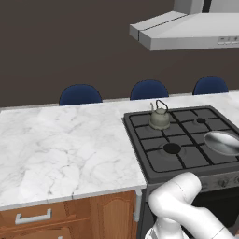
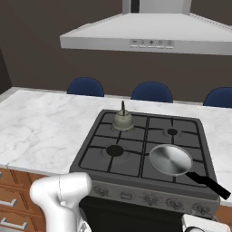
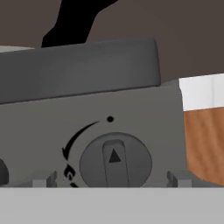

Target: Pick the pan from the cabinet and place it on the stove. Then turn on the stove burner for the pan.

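kettle (image 2: 123, 120) behind pan (image 2: 170, 160), knob (image 3: 115, 160) seemingly unobstructed

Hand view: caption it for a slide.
Open claw faces a stove knob, its pointer upright under the dot; pan handle juts overhead.

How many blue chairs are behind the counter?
3: one chair on the left, one chair in the middle behind the stove, one chair on the right, cut by the picture's edge. More may be hidden.

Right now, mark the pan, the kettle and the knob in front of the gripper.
pan (image 2: 170, 159), right base view: middle of its shiny bowl, on the front right burner.
kettle (image 1: 159, 119), left base view: its grey-green body, on a rear burner.
knob (image 3: 115, 161), hand view: its raised centre bar, pointer up.
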